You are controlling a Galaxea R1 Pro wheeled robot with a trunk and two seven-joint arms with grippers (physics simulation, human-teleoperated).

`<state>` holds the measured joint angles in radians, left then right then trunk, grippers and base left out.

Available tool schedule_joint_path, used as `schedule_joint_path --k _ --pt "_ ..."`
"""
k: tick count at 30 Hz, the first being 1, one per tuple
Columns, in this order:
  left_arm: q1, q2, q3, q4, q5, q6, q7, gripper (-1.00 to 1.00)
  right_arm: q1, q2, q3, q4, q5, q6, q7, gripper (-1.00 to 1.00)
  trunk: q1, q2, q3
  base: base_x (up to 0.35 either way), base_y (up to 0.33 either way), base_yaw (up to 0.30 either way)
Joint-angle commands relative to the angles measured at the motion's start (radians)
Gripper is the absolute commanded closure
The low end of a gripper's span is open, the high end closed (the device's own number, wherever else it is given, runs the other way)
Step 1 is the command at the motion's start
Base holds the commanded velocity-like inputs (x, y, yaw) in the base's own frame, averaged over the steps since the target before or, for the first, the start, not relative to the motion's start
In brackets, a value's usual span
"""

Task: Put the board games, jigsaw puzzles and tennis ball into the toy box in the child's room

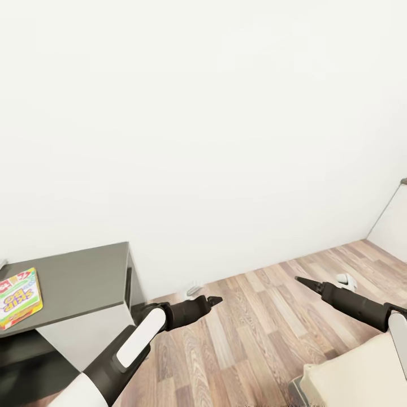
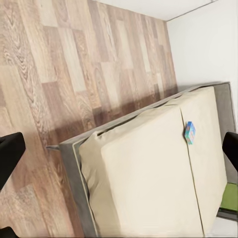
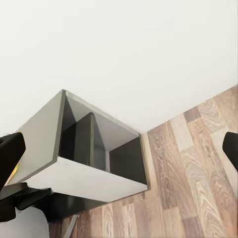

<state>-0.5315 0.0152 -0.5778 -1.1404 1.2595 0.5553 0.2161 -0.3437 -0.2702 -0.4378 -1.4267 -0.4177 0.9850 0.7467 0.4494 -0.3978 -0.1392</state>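
A colourful board game box (image 1: 20, 297) lies flat on the grey table (image 1: 85, 280) at the far left of the head view. In the left wrist view a small blue and multicoloured box (image 2: 190, 132) rests on the cream mattress of the bed (image 2: 144, 173). My left gripper (image 1: 212, 301) hangs over the wooden floor to the right of the table, open and holding nothing, its fingers (image 2: 10, 153) wide apart. My right gripper (image 1: 302, 281) is also over the floor, open and holding nothing, with one finger (image 3: 10, 153) in front of the table (image 3: 64, 129).
A white wall takes up most of the head view. The bed's corner (image 1: 350, 373) sits at the lower right. Two small white parts of my grippers show above the floor. A green flat thing (image 2: 229, 196) lies by the bed's far edge.
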Motion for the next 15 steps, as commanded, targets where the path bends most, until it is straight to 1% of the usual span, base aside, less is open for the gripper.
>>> schedule_joint_path --k 1,15 --pt "-0.001 0.001 -0.002 -0.002 0.011 0.000 0.009 -1.00 -0.001 0.000 -0.001 0.000 0.004 0.004 0.005 -1.00 0.001 -0.002 -0.002 0.002 0.005 -0.277" --pt "-0.001 0.002 -0.002 -0.002 0.011 0.000 0.009 -1.00 -0.001 0.000 -0.001 0.000 0.004 0.004 0.005 -1.00 0.001 -0.002 -0.002 0.001 0.002 -0.279"
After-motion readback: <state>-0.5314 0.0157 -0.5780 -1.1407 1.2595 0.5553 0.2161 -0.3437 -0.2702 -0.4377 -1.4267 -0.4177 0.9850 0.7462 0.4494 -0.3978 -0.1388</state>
